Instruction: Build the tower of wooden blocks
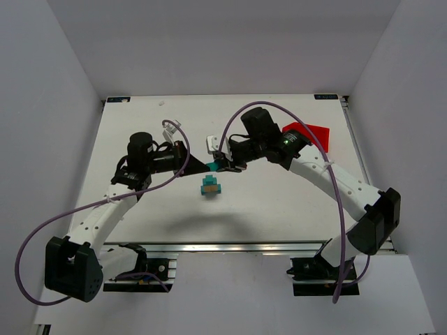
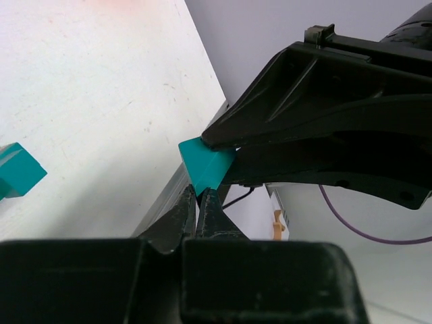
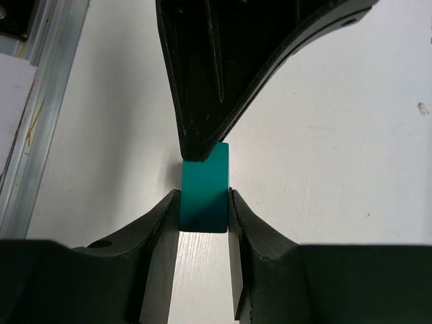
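Observation:
The wood block tower (image 1: 210, 186) is a small stack of teal cubes with one tan block, standing mid-table; its teal edge shows in the left wrist view (image 2: 17, 172). My right gripper (image 1: 226, 165) (image 3: 204, 194) is shut on a loose teal block (image 1: 221, 166) (image 3: 204, 185) and holds it above the table, just behind the tower. My left gripper (image 1: 208, 166) (image 2: 198, 197) has its jaws pressed together, and its tips touch the near corner of that same block (image 2: 206, 165). In the right wrist view the left fingers (image 3: 209, 101) cover the block's far end.
A red plastic bin (image 1: 312, 133) sits at the back right of the white table (image 1: 279, 202). Purple cables loop from both arms. The table's metal rail (image 3: 27, 135) runs along the left of the right wrist view.

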Available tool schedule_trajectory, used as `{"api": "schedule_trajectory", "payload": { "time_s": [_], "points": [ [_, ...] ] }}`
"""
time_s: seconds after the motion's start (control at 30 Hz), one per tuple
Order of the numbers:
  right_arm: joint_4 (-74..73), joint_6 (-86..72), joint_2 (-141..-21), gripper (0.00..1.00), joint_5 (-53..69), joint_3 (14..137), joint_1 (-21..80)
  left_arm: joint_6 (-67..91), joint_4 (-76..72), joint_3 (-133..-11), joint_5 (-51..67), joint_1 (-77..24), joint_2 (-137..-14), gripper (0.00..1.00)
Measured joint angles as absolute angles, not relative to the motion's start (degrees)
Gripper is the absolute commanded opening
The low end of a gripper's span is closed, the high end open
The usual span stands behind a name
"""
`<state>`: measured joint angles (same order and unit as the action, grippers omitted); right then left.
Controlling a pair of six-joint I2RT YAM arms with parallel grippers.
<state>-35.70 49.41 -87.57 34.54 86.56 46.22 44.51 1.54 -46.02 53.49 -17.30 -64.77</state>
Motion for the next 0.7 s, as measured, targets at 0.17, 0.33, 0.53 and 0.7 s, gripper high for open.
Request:
{"api": "schedule_trajectory", "payload": {
  "time_s": [0.17,0.33,0.53,0.7],
  "points": [
    [-31.0,46.8,-85.2,0.11,33.0,83.7,46.2,46.1,-0.9,-45.4,51.6,-17.2,-63.5,0.0],
    [-27.8,44.7,-83.1,0.03,32.0,82.4,46.2,47.4,-4.0,-45.4,51.2,-17.2,-62.5,0.0],
    [-23.9,40.5,-82.5,0.0,29.8,81.0,46.2,47.4,-5.2,-45.4,48.9,-16.9,-61.7,0.0],
    [-18.3,30.8,-80.6,0.0,24.3,77.7,46.7,44.3,-5.8,-45.4,46.4,-16.9,-60.4,0.39]
  ]
}}
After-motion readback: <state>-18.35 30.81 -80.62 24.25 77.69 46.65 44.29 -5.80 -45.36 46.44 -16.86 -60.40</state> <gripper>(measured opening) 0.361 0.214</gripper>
